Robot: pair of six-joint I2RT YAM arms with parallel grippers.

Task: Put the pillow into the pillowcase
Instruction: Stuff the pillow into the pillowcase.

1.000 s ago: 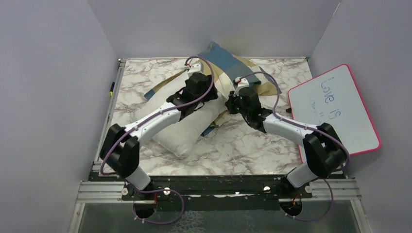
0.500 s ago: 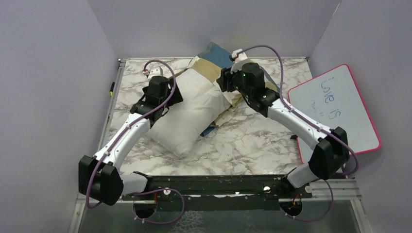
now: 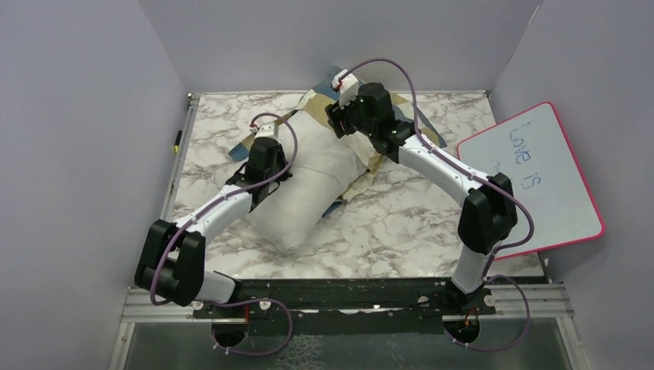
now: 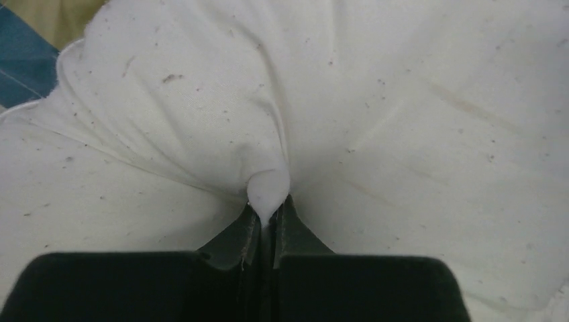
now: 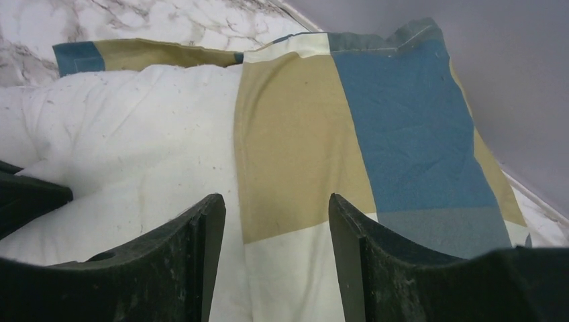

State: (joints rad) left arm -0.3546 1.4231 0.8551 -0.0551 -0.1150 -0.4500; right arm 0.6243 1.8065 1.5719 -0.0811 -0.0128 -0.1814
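The plump off-white pillow (image 3: 316, 173) lies slantwise on the marble table, its far end at the mouth of the blue, tan and cream pillowcase (image 3: 405, 104) by the back wall. My left gripper (image 3: 278, 167) sits on the pillow's left side, shut on a small pinch of the pillow's fabric (image 4: 268, 191). My right gripper (image 3: 338, 122) hovers open over the pillowcase's edge (image 5: 302, 154), where the pillowcase meets the pillow (image 5: 134, 134). Nothing is between its fingers (image 5: 201, 235). A blue and tan corner of the pillowcase (image 4: 27, 47) shows beyond the pillow.
A pink-rimmed whiteboard (image 3: 532, 169) with blue writing leans at the right edge of the table. A yellow and black marker (image 3: 176, 140) lies along the left rim. Grey walls close in the left, back and right sides.
My left gripper moved down onto the pillow's left side and shut on its fabric. My right gripper swung left towards the back wall and opened wider over the pillowcase edge.
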